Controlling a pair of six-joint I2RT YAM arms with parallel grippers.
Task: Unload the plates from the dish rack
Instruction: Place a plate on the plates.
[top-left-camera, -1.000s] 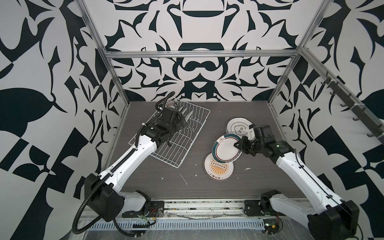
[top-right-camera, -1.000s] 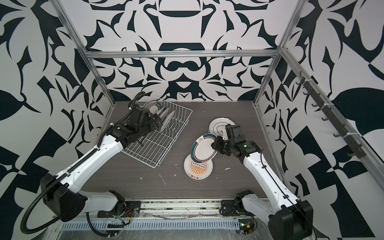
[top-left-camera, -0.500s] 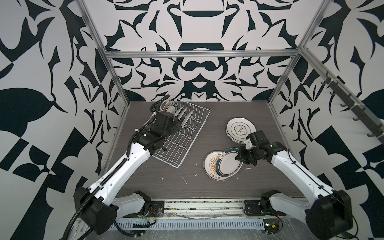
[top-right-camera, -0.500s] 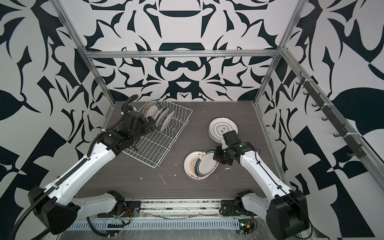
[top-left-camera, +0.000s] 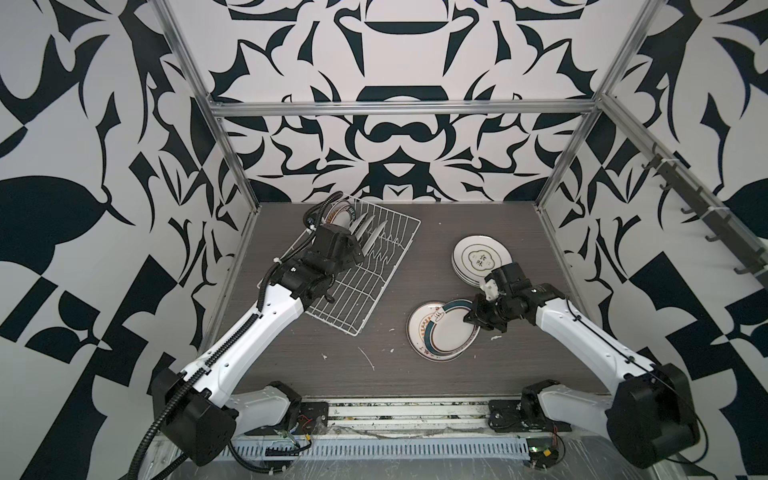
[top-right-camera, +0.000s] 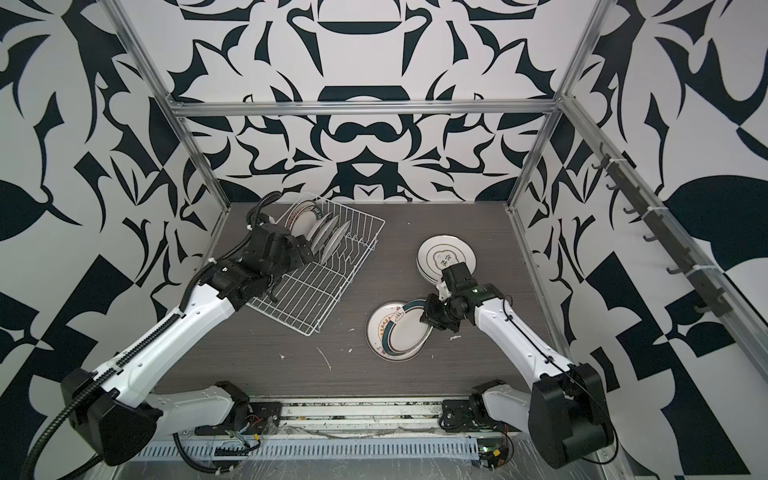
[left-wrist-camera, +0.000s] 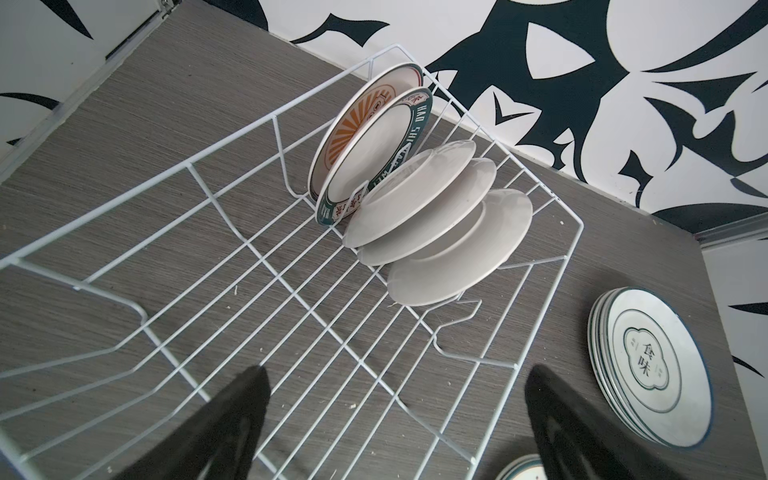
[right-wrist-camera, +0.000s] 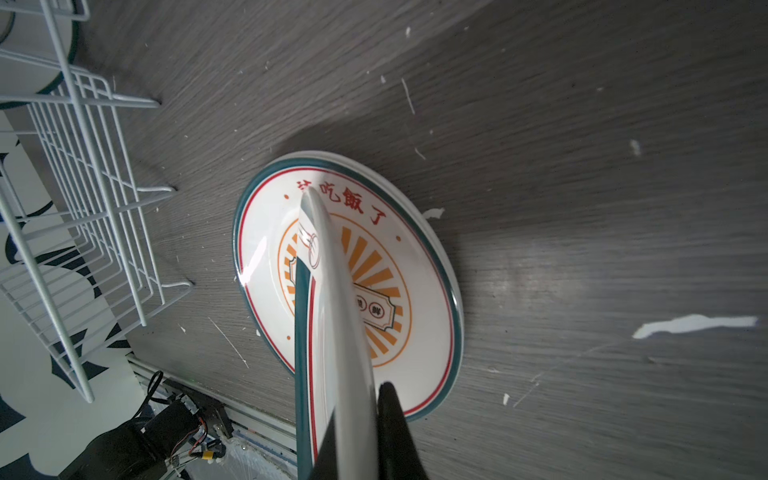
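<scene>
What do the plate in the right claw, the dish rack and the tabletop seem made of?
Teal-rimmed plate: probably glazed ceramic; glossy, with bright highlights and printed rim.
Dish rack: thin metal wire, apparently white-coated and smooth.
Tabletop: matte grey wood-grain, perhaps laminate; scattered white flecks.

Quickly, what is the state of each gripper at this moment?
Left gripper: open, holding nothing, over the dish rack.
Right gripper: shut on a teal-rimmed plate, over the sunburst plate.
</scene>
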